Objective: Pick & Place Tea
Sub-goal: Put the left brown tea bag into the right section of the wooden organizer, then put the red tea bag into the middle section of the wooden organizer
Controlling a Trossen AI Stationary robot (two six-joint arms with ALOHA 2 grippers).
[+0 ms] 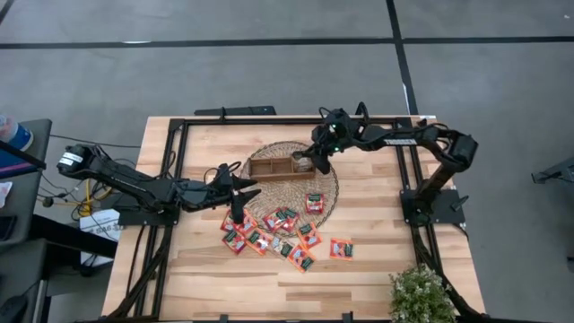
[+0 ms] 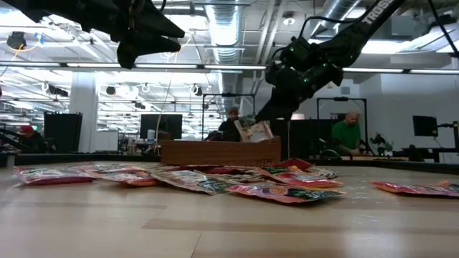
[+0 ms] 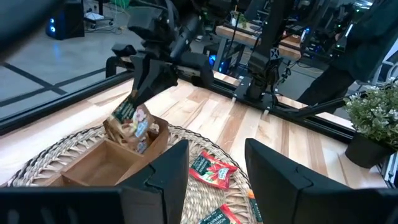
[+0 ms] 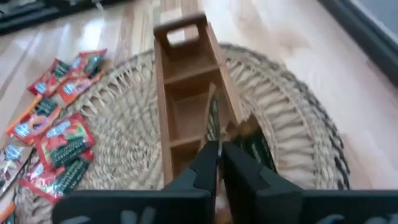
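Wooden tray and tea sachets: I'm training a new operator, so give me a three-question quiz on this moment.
1. True or false: the wooden tray sits on the woven mat.
2. Which gripper is over the tray's end compartment? A) left B) right
3. Fill in: the right gripper is pinching a ____ at the tray.

Key: 1 true. 2 B; the left gripper hangs open above the loose sachets. 3 sachet.

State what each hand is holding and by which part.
Right hand pinches a tea sachet by its top edge, over the wooden tray. Left hand: nothing.
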